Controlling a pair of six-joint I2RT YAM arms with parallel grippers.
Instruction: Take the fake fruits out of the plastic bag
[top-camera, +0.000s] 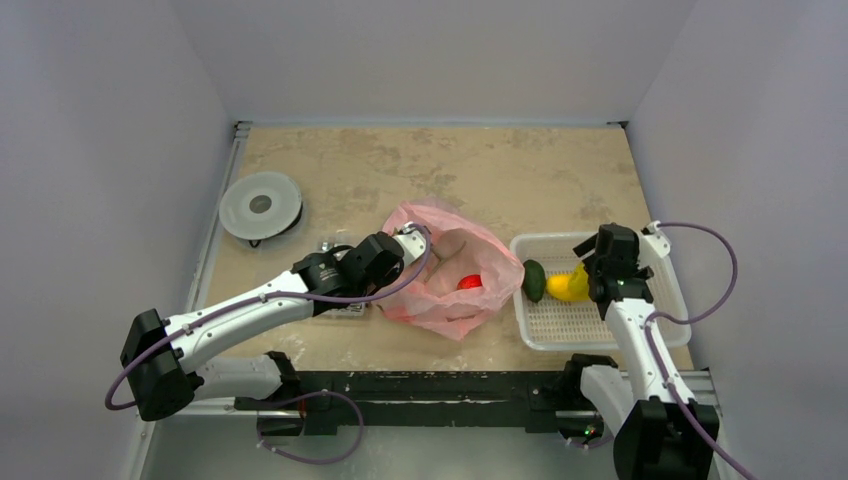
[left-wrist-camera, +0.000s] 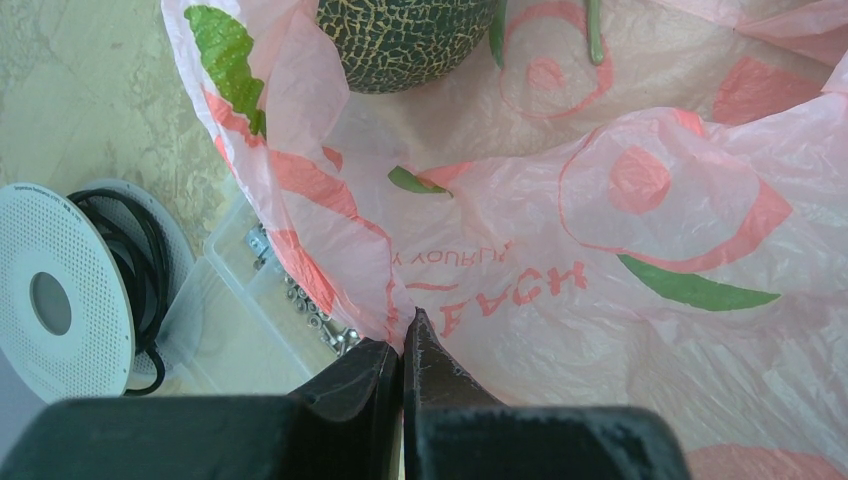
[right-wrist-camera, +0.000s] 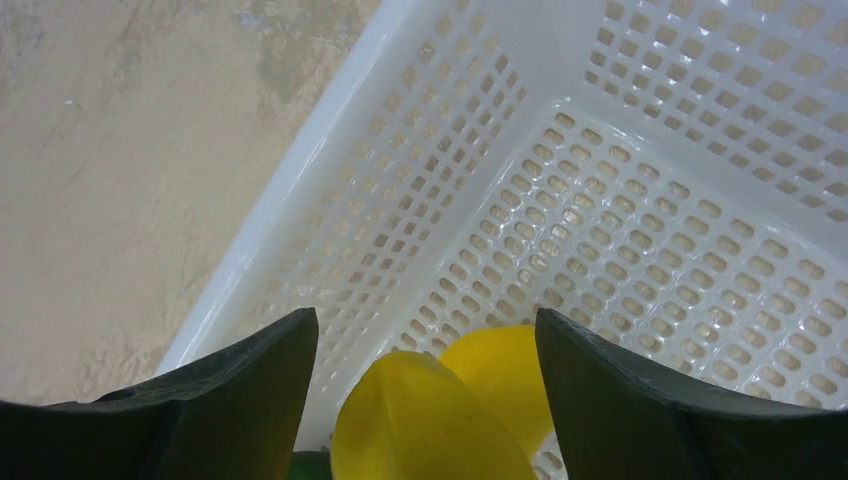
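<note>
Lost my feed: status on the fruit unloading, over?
Left tool shut on plastic bag rim. Right tool open above yellow fruits in white basket. Red fruit, netted melon inside bag.

I see the plastic bag in the middle, the basket just right of it holding fake fruits, a cable spool back-left.

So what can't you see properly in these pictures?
Red thing in the bag: top view, small, veiled by pink plastic.
Netted green ball: left wrist view, cut off by top edge.
Yellow fruits: right wrist view, cut off by bottom edge.
Box of metal bits: left wrist view, half behind bag.
</note>
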